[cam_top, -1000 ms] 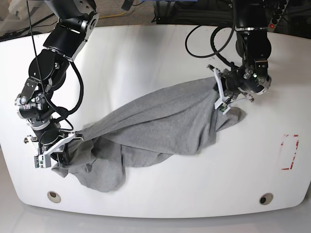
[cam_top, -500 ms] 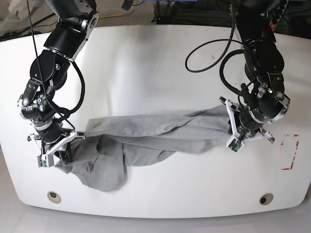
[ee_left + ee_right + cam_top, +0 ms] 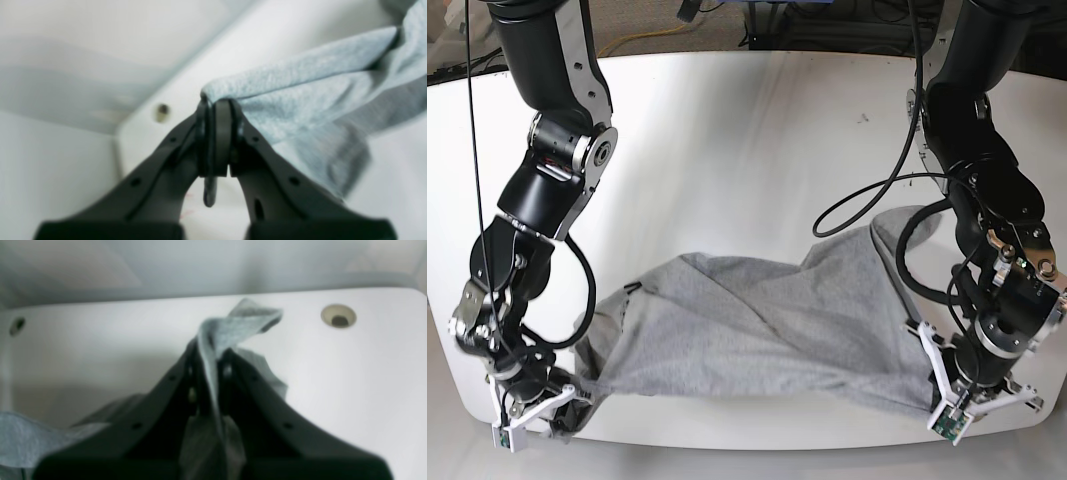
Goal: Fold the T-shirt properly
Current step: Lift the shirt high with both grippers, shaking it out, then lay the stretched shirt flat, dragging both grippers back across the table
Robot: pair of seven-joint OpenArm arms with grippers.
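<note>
- I'm pinching the T-shirt [image 3: 767, 320] with both: left gripper [image 3: 215, 110] clamping one edge, right gripper [image 3: 208, 350] clamping another.
- Shirt is hanging stretched between them near the table [image 3: 727, 130] front edge, probably partly lifted.

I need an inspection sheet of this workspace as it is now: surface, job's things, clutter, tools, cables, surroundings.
Surface: white table, two round holes near the front corners, as the right wrist view shows.
Job's things: grey T-shirt, wrinkled, stretched between both arms along the front edge.
Clutter: nothing seen.
Tools: left tool shut on a T-shirt edge; right tool shut on bunched fabric.
Cables: black cable looping from the left arm.
Surroundings: floor and cables beyond the far edge, unclear.
</note>
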